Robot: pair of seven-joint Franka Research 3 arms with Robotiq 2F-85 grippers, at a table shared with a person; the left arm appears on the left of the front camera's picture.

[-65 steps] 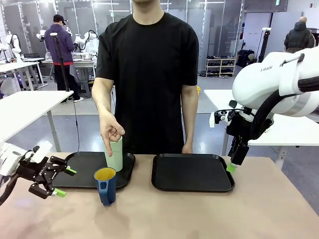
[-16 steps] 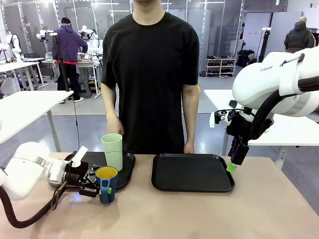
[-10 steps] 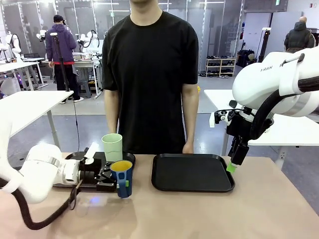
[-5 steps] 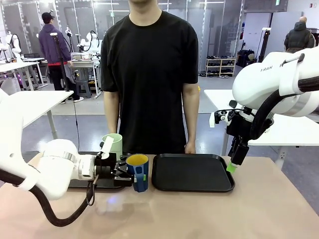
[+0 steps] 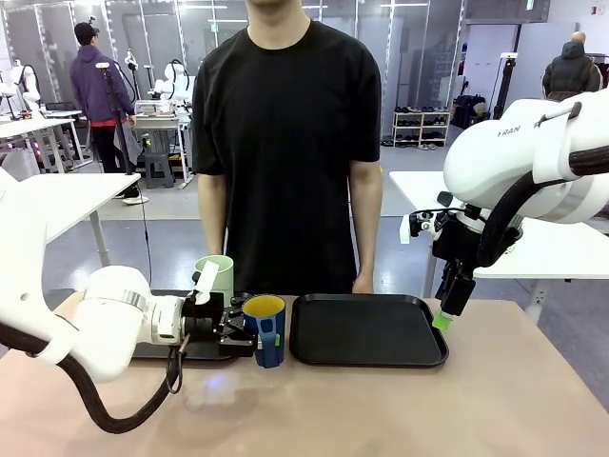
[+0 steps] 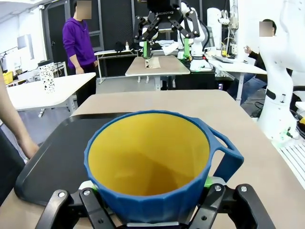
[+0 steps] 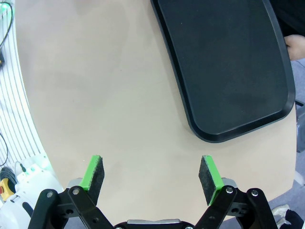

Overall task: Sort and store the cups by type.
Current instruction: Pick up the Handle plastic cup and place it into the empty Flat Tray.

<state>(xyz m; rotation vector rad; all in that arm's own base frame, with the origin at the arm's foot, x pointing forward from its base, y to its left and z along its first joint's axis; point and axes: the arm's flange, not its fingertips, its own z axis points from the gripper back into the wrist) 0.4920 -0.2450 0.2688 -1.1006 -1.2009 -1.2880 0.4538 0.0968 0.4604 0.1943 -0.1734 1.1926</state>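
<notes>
One blue mug (image 5: 265, 329), centre-left of the front frame, is sitting clamped in my left gripper (image 5: 249, 333). I'm judging it rigid, light and glossy, so I'm gripping its body below the rim. My right gripper (image 7: 150, 176) is hanging wide, empty, beside the black tray (image 5: 368, 329).

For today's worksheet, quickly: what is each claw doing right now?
Left claw: closed on the mug, beside the right tray.
Right claw: open, holding nothing, above the table.
</notes>
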